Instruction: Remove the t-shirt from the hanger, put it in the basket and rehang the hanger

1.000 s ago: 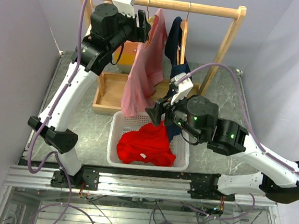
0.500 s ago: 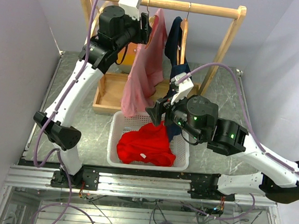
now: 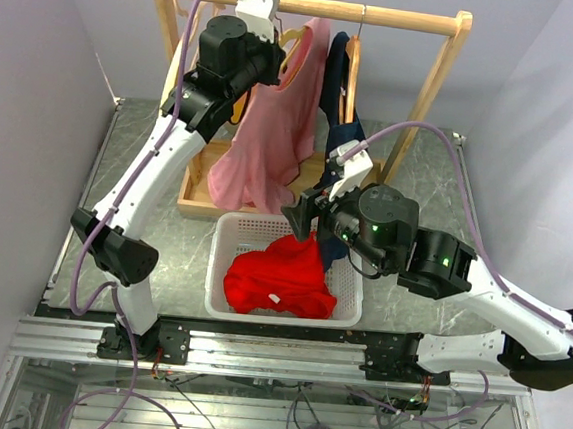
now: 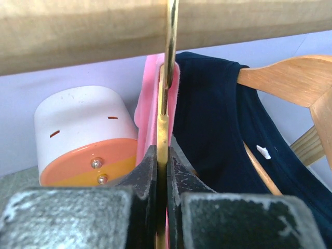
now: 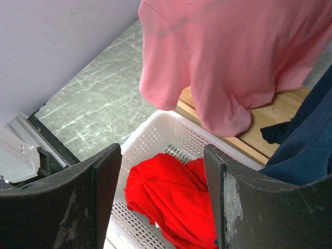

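While wooden rail (image 3: pixel 404 19) carries pink t-shirt (image 3: pixel 274 133) on hanger (image 3: pixel 294 38), beside navy shirt (image 3: pixel 337 78), I judge step as securing hanger. White basket (image 3: pixel 224 259) below holds red garment (image 3: pixel 281 274). Right hand (image 3: pixel 301 216) wide, empty, over basket. Left hand (image 4: pixel 162 166) clamped on hanger body just under rail. Next, I reckon: steady hanger, right hand takes hem, pulls shirt off.

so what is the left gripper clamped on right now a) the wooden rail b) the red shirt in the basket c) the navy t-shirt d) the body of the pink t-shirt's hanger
D: in the left wrist view the left gripper is shut on the hanger's body, below the thin metal hook that runs up over the wooden rail, with the pink t-shirt just behind it.
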Robot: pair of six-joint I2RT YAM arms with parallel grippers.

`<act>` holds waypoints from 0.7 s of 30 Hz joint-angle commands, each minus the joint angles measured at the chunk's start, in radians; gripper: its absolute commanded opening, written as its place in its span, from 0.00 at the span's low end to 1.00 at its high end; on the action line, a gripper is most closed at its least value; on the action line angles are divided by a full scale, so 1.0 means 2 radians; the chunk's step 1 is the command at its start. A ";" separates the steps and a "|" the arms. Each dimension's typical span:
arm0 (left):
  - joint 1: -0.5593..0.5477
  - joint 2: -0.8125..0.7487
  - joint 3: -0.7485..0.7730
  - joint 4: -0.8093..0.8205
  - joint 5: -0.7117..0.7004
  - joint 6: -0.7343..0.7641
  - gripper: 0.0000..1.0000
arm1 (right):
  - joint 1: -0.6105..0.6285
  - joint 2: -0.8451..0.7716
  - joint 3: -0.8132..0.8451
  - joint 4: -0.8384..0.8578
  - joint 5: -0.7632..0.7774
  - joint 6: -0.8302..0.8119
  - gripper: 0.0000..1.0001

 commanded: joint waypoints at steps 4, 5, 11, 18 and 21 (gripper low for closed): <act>-0.001 -0.011 -0.007 0.063 -0.015 0.019 0.07 | 0.002 -0.016 -0.013 0.007 0.009 0.002 0.64; -0.002 -0.013 -0.005 0.067 -0.018 0.025 0.07 | 0.002 -0.016 -0.014 0.009 0.009 0.002 0.64; 0.001 -0.040 -0.015 0.121 -0.030 0.060 0.07 | 0.002 -0.017 -0.017 0.014 0.006 -0.001 0.64; 0.002 -0.052 -0.009 0.109 -0.017 0.068 0.07 | 0.002 -0.021 -0.018 0.013 0.007 -0.002 0.64; 0.002 -0.073 -0.042 0.129 -0.015 0.069 0.07 | 0.002 -0.021 -0.018 0.013 0.007 -0.004 0.64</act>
